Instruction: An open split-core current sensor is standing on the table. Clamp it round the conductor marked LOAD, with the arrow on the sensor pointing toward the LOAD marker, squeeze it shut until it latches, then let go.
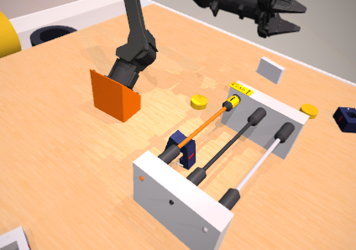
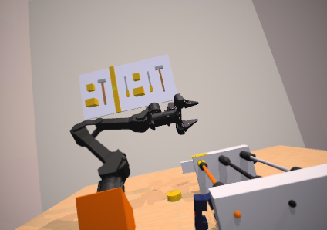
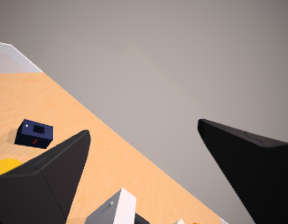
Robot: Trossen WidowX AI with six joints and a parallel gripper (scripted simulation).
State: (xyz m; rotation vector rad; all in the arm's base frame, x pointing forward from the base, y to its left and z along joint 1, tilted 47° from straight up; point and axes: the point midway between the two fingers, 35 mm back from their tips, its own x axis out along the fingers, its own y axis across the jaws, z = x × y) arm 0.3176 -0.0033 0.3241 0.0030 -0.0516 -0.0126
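A dark blue split-core sensor (image 1: 190, 154) (image 2: 200, 212) with a red mark stands on the table at the front end of the orange conductor (image 1: 201, 127) (image 2: 210, 174). The conductor crosses in front of it in the top view; whether it lies between the sensor's jaws I cannot tell. The sensor's arrow is not readable. The yellow LOAD marker (image 1: 241, 88) (image 2: 199, 155) is on top of the back block, at that conductor's far end. My gripper (image 1: 302, 19) (image 2: 197, 111) (image 3: 145, 129) is wide open and empty, high above the table's back part, well away from the sensor.
Black (image 1: 227, 148) and white (image 1: 259, 164) conductors run beside the orange one, between two end blocks. A second dark blue part (image 1: 348, 125) (image 3: 34, 135) lies at the right near a yellow disc (image 1: 309, 111). Another yellow disc (image 1: 199, 102) and an orange block (image 1: 108, 98) are left of the conductors.
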